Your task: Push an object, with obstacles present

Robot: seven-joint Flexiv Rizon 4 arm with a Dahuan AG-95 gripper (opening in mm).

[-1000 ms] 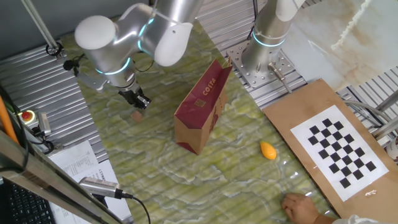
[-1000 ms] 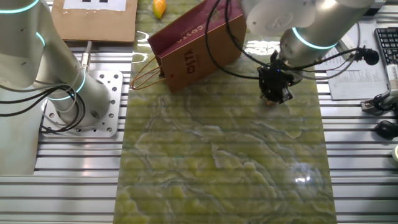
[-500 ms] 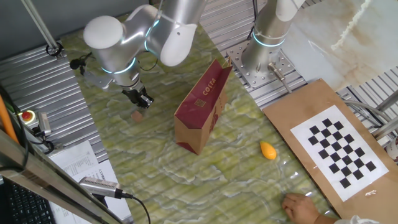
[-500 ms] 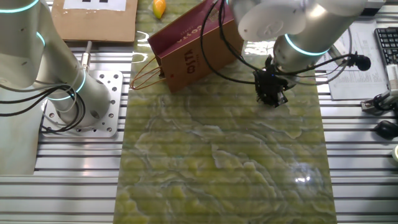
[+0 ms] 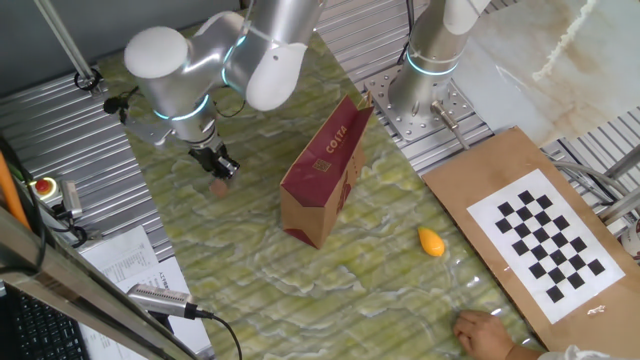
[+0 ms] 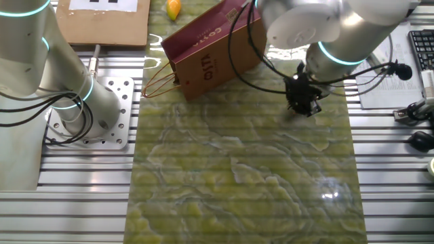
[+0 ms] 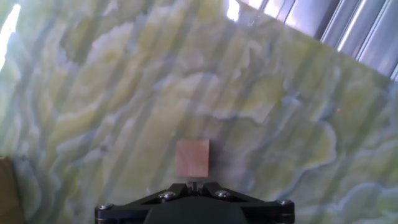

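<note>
Green marbled matting (image 5: 330,260) covers the slotted metal table in front of you, and your gripper (image 5: 219,167) sits low over it at about 9 o'clock from the COSTA paper bag (image 5: 322,175), well apart from it. In the hand view the small pinkish-tan block (image 7: 192,157) lies flat on the mat directly ahead of your fingertips (image 7: 193,186), at 12 o'clock from them and just beside them; you cannot tell from the frame whether they touch it. Your fingers look drawn together, their tips meeting at the bottom edge of that view with nothing between them. From one fixed view the block (image 5: 219,185) peeks out just under the gripper, at its 6 o'clock. In the other fixed view your gripper (image 6: 302,106) hides the block, and the bag (image 6: 215,49) lies tilted at roughly 10 o'clock from the hand, its wire handles pointing toward 9 o'clock. You also have an orange-yellow oval piece (image 5: 431,241) at about 4 o'clock from the bag, and a cardboard sheet with a checkerboard (image 5: 548,236) further out at 3 o'clock.
</note>
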